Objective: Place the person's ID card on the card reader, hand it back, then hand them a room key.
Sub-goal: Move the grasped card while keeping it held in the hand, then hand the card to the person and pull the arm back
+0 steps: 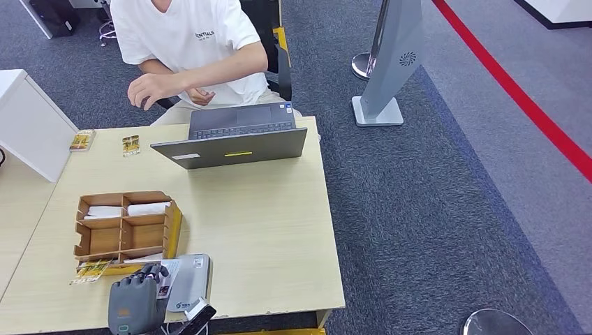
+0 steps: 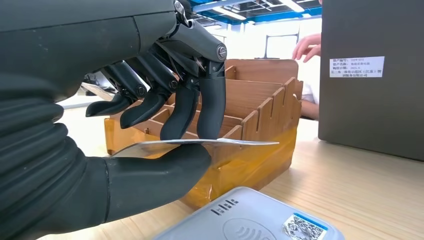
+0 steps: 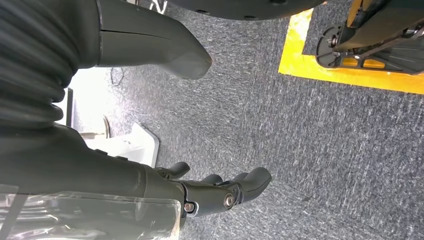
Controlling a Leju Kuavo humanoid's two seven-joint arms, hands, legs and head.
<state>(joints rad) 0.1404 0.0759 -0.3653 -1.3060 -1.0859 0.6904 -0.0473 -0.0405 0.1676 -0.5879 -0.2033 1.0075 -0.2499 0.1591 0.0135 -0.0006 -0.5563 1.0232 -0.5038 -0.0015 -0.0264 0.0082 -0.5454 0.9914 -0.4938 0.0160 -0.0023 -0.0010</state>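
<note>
Near the desk's (image 1: 279,230) front edge, the card (image 2: 235,142) is pinched flat by the left hand (image 2: 165,115) above the reader (image 2: 250,220), presumably for scanning; the right hand (image 3: 220,192) hangs empty, fingers apart.

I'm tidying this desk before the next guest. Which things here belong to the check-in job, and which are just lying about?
Job:
left hand, pinching the ID card
card reader under it
wooden organizer holding white cards
person across the desk

Lying about:
laptop
two small packets at the far edge
leaflet by the organizer
white box
</note>
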